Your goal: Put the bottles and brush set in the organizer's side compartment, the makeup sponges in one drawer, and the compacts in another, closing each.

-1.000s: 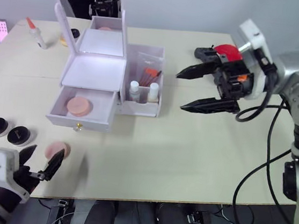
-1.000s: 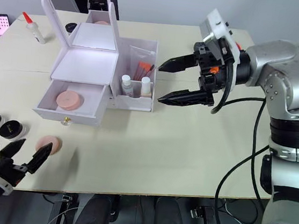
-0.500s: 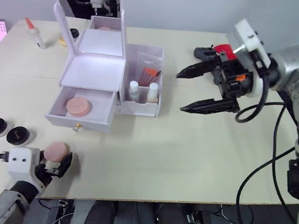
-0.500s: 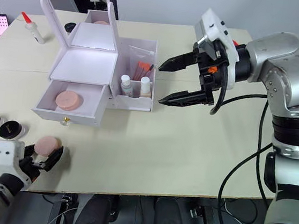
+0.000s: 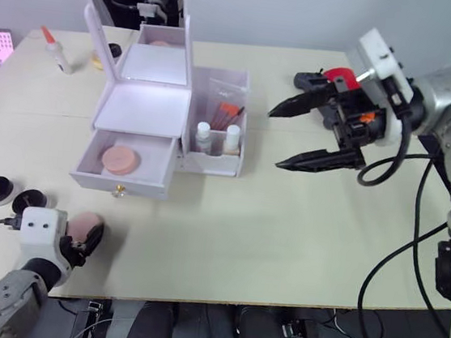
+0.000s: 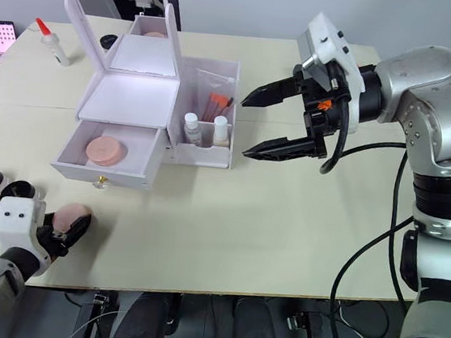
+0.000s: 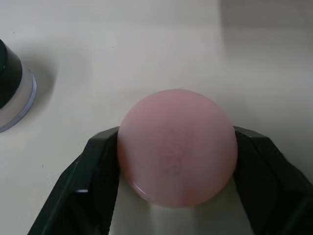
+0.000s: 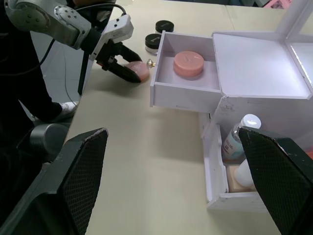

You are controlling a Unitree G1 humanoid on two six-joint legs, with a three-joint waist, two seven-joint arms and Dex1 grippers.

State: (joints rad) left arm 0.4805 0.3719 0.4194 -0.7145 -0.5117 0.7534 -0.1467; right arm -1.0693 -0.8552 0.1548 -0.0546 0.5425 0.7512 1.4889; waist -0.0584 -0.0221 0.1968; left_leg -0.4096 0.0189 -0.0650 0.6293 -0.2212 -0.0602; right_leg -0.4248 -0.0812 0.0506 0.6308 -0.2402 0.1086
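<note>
your left hand (image 7: 176, 161) grips a pink sponge (image 7: 177, 147) on the tabletop (image 5: 284, 225), in front of the organizer (image 5: 141, 119); right hand (image 5: 303, 135) spread, beside the organizer.

matt pink sponge (image 7: 177, 147), smooth plastic organizer (image 5: 142, 111)
</note>
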